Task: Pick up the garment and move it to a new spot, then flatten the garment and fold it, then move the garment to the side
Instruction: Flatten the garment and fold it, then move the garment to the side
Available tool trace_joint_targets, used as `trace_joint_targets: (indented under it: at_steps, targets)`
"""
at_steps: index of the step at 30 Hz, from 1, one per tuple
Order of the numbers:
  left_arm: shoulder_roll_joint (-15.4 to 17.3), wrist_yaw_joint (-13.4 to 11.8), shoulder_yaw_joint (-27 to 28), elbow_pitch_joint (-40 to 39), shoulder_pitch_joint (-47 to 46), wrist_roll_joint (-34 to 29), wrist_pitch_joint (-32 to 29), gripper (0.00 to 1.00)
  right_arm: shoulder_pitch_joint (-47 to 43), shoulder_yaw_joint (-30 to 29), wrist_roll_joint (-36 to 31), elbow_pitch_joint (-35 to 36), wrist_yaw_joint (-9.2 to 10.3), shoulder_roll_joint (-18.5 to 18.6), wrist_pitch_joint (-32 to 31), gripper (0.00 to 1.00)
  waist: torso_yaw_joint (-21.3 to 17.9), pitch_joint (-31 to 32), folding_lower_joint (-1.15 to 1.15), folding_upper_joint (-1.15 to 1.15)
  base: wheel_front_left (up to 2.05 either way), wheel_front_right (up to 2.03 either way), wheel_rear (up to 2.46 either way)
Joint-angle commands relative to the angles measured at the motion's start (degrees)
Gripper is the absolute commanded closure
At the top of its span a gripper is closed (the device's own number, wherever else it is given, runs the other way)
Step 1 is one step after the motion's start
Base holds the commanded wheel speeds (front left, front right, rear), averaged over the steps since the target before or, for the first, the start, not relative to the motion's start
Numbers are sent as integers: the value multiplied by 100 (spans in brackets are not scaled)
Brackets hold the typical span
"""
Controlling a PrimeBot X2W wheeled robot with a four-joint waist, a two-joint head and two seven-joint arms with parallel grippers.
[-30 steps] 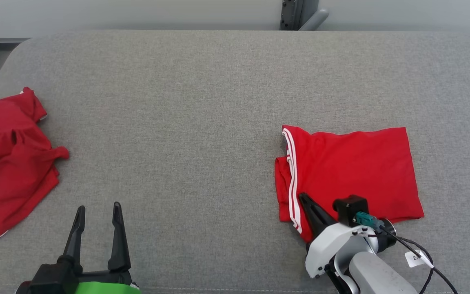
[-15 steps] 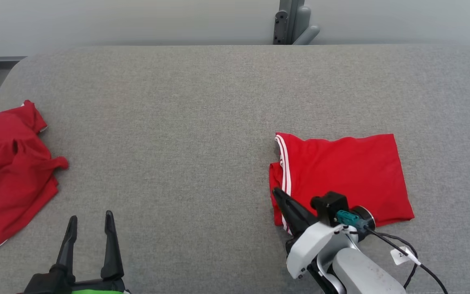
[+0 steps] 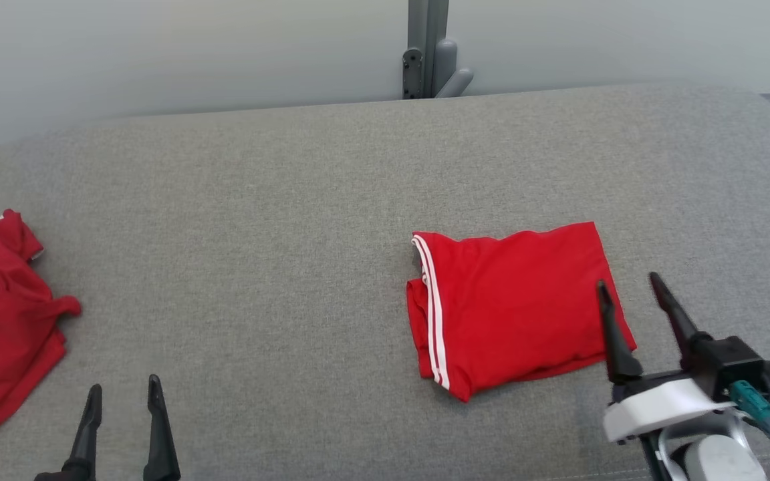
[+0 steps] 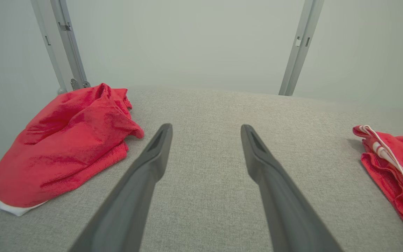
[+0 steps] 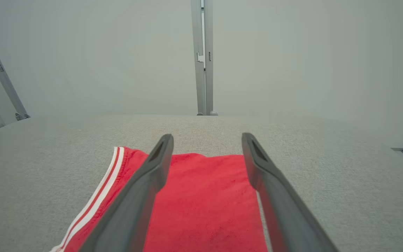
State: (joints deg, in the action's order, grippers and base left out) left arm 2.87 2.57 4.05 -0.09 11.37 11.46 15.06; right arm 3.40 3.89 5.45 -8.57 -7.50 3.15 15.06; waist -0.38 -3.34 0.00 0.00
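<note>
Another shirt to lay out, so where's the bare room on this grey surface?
Widest bare patch: mid grey surface, between the crumpled red garment and the folded red garment. The far strip along the wall is bare too. Crowded: the folded garment's right edge, by the open right claw.

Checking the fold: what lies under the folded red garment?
The folded garment lies on the grey padded surface; a lower red layer pokes out beside its white-striped edge. Whatever else is beneath is covered.

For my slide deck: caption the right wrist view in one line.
Open right gripper hangs over the folded red garment lying flat on the grey cushion.
</note>
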Motion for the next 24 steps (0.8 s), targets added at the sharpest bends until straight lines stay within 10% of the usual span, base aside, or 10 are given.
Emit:
trace_joint_targets:
  at_steps: [1,11,24]
  targets:
    - [7,84,-4,88,107,-83,15,0,-146,-263,-113,145,2,55,13,0,-145,159,0,0,0,0,0]
    - [9,351,-14,381,78,-194,15,0,-582,-1336,-303,-129,2,140,14,0,-221,281,0,0,0,0,0]
    - [9,397,2,337,41,-155,15,0,-97,-926,502,-554,3,324,14,0,-214,150,0,0,0,0,0]
